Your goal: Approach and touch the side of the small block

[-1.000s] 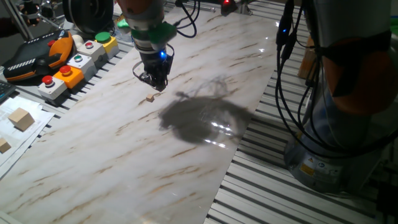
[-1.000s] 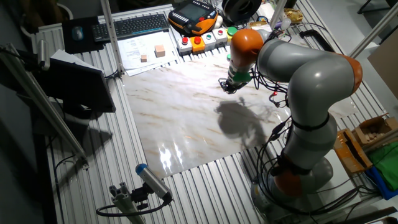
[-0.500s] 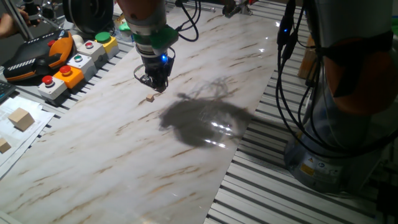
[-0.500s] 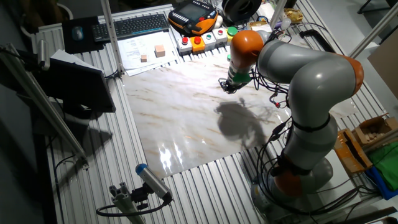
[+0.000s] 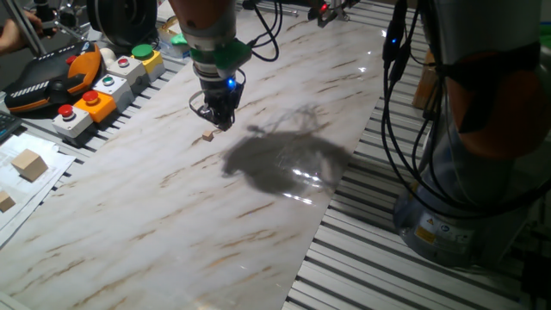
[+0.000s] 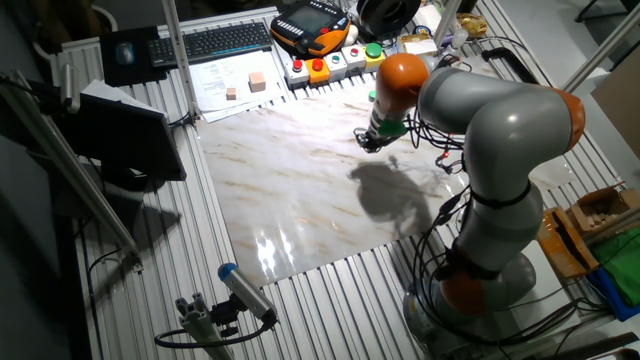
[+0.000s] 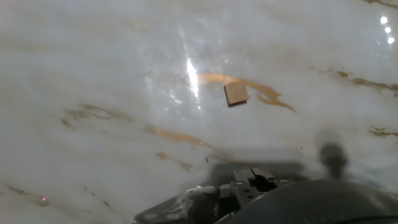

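Observation:
The small block (image 5: 207,134) is a tiny tan cube lying on the marble tabletop (image 5: 172,224). In the hand view it (image 7: 236,93) lies flat, ahead of the fingers and apart from them. My gripper (image 5: 218,120) hangs low over the table just right of and behind the block, with a small gap between them. Its fingers look closed together and hold nothing. In the other fixed view the gripper (image 6: 367,142) is near the table's far right part, and the block is too small to make out there.
A larger tan cube (image 5: 29,164) and a smaller one (image 5: 5,202) sit on paper at the left; the larger cube also shows in the other fixed view (image 6: 257,82). Button boxes (image 5: 95,102) and an orange pendant (image 5: 52,82) line the far edge. The arm's base (image 5: 482,146) stands right.
My gripper has shifted slightly to the right over the table. The small block has not moved.

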Motion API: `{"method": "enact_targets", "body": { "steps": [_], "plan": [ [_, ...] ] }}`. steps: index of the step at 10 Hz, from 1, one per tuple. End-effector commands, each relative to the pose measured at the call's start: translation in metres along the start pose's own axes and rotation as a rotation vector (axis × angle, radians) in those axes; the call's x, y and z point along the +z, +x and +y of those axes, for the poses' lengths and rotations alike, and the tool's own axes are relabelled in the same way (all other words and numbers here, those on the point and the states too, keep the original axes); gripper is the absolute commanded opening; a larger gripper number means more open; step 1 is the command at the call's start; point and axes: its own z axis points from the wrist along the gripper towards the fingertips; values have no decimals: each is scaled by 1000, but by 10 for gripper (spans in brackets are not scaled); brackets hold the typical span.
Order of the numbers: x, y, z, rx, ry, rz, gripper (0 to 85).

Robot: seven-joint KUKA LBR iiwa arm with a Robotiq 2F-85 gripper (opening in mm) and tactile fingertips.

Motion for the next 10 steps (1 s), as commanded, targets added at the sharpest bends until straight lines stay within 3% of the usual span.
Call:
{"method": "enact_targets", "body": {
  "steps": [1,3,6,8,10],
  "plan": [
    [-2,-2,-2,0,-10,4,7],
    [-1,-5,-3,-11,12,-27,7],
    [3,-5,3,-22,14,-37,7],
    [3,-5,3,-21,21,-12,7],
    [3,-5,3,-19,-3,-2,7]
  ]
}}
